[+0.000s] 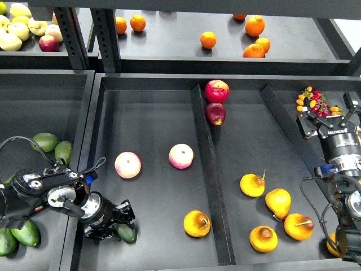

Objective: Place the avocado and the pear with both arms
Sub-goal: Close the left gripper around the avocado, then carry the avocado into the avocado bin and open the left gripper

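My left gripper [120, 224] is low in the front left corner of the middle tray's left compartment [152, 124]. Its fingers close around a dark green avocado [126, 233] that rests at the tray floor. An orange-yellow pear [197, 223] with a brown stem patch lies in the same compartment, front right, beside the divider [210, 169]. My right gripper [330, 110] is open and empty at the far right, well away from the pear.
Two pink-yellow peaches [128, 165] [181, 156] lie mid-compartment. Several pears [252, 184] fill the right compartment, with two red apples [216, 91] at its back. More avocados [46, 141] sit in the left bin. Oranges [208, 39] are on the upper shelf. Small mixed fruits [313, 101] lie far right.
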